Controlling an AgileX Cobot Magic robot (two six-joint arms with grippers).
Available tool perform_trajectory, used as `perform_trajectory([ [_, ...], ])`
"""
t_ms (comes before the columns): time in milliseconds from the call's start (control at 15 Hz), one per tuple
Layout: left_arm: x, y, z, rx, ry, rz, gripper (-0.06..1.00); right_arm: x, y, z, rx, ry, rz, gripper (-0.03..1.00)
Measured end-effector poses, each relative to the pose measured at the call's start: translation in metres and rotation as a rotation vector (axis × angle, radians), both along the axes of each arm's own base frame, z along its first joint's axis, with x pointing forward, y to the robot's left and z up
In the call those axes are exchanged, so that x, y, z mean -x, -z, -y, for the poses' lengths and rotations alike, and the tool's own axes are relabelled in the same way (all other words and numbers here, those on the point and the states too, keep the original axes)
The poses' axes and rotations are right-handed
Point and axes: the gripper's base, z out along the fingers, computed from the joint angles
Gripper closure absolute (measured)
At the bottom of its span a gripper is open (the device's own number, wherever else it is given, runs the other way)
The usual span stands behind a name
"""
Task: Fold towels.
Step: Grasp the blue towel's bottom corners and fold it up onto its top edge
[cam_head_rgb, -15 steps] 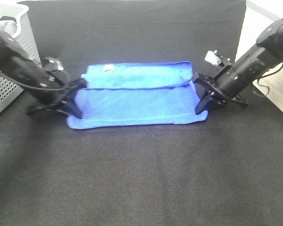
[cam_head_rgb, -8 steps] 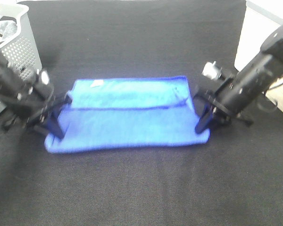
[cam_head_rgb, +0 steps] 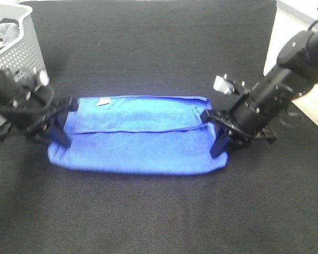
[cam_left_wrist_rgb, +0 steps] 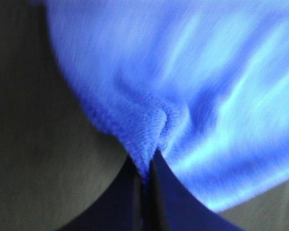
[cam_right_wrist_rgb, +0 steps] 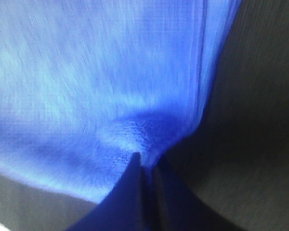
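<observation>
The towel (cam_head_rgb: 138, 140) is gripped at both short ends. The left gripper (cam_head_rgb: 62, 123) is clamped tight on the left end, and its wrist view shows blue pile bunched into a small pucker right at the closed tips (cam_left_wrist_rgb: 145, 168). The right gripper (cam_head_rgb: 216, 131) is clamped on the opposite end in the same way, with the cloth gathered into a dark crease where the tips meet (cam_right_wrist_rgb: 147, 166). Neither set of jaws shows a gap beyond the cloth itself.

Between the two grips the towel lies on the black table cover (cam_head_rgb: 159, 211) as a long band drawn out sideways. A second layer covers its far half, and that layer's edge runs along the middle from one end to the other. The small white tag (cam_head_rgb: 102, 101) sits on this upper layer near the far left corner. I judge that one lengthwise fold is in place, though the near half shows only a single layer and the right end of the flap is slightly rumpled. What appears to be left is closing the near half over, or bringing the ends together crosswise, and then letting go. The towel is not yet a compact stack.

Both arms come in low from the sides and slope down toward the table, with the grippers close to the surface at the band's ends. The left arm reaches in from beside a perforated grey basket (cam_head_rgb: 21, 53) at the far left. The right arm reaches in from the table's right edge.
</observation>
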Motion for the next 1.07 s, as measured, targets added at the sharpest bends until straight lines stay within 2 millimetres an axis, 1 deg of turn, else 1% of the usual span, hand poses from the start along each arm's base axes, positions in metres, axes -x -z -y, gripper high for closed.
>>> perform_trajectory([
  [133,-0.017,-0.017,0.002,0.01,-0.029,0.073,0.94,-0.017,-0.014,-0.001,0.014,0.011,0.061,0.97],
  [267,-0.038,-0.036,0.003,0.01,-0.067,0.161,0.94,-0.039,-0.036,-0.002,0.019,0.031,0.145,0.97],
  [333,-0.048,-0.042,0.003,0.011,-0.081,0.2,0.94,-0.051,-0.046,0.001,0.009,0.052,0.187,0.97],
  [400,-0.048,-0.042,0.003,0.011,-0.081,0.2,0.94,-0.051,-0.046,0.001,0.009,0.052,0.187,0.97],
  [467,-0.061,-0.045,0.004,0.01,-0.087,0.238,0.94,-0.072,-0.061,0.006,-0.005,0.076,0.256,0.97],
  [533,-0.07,-0.045,0.005,0.008,-0.096,0.264,0.94,-0.082,-0.064,0.008,-0.01,0.079,0.276,0.97],
  [667,-0.084,-0.036,0.003,-0.01,-0.129,0.309,0.94,-0.1,-0.056,0.007,-0.013,0.078,0.282,0.97],
  [800,-0.091,-0.022,0.002,-0.03,-0.156,0.325,0.94,-0.114,-0.039,0.004,-0.013,0.07,0.265,0.97],
  [867,-0.094,-0.013,0.001,-0.039,-0.166,0.324,0.94,-0.118,-0.029,0.004,-0.011,0.068,0.248,0.97],
  [933,-0.1,0.0,0.002,-0.041,-0.169,0.307,0.93,-0.12,-0.014,0.004,-0.007,0.089,0.211,0.97],
  [1000,-0.105,0.005,0.003,-0.038,-0.164,0.3,0.91,-0.12,-0.006,0.004,-0.005,0.103,0.188,0.97],
  [1067,-0.111,0.011,0.005,-0.032,-0.156,0.288,0.86,-0.12,0.0,0.004,-0.002,0.109,0.172,0.94],
])
